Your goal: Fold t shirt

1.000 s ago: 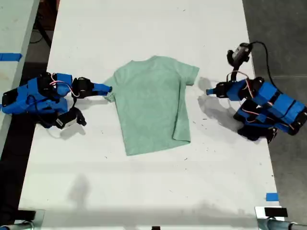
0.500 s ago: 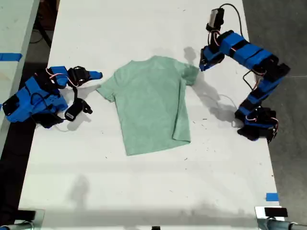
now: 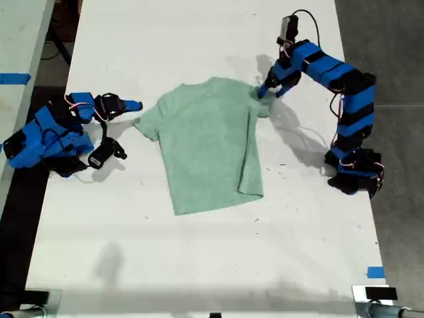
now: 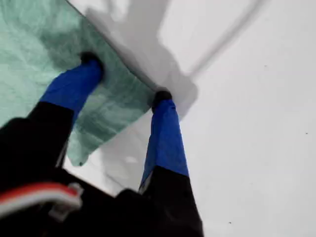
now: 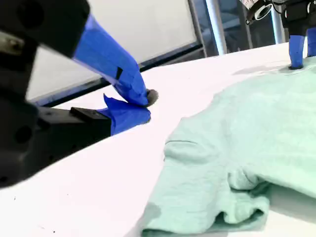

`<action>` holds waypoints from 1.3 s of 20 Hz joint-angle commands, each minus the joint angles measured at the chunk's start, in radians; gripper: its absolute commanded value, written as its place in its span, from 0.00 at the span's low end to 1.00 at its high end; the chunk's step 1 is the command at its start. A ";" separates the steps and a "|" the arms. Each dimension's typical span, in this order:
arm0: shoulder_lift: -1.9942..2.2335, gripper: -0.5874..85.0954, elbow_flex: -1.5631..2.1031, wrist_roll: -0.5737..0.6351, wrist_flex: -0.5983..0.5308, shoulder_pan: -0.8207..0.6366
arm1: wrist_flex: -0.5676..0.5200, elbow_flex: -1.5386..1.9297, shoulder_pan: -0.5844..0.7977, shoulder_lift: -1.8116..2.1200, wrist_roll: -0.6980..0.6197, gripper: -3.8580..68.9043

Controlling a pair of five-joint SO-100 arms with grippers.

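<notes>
The pale mint-green t shirt [image 3: 209,142] lies flat on the white table [image 3: 199,265], collar toward the far end. My first gripper [image 3: 263,91] is open at the sleeve on the exterior view's right. In the first wrist view [image 4: 126,79] one fingertip [image 4: 91,61] presses on the t shirt [image 4: 34,34] and the other stands at the sleeve's edge. My second gripper [image 3: 136,105] rests low beside the sleeve on the exterior view's left, apart from it. In the second wrist view [image 5: 147,106] it is shut on nothing, with the t shirt [image 5: 256,143] bunched close by.
The first arm's base [image 3: 354,173] stands near the table edge on the exterior view's right, beside dark floor. Blue tape marks [image 3: 375,271] sit at the near corner on that side. Another tabletop [image 3: 16,40] with blue tape adjoins on the exterior view's left.
The first arm rose from its folded rest and reached over to the sleeve. My second gripper drew back from the other sleeve, which now lies spread out.
</notes>
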 commanded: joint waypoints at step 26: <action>0.006 0.00 0.025 -0.002 -0.025 0.018 | -0.008 -0.178 -0.640 0.242 0.103 0.31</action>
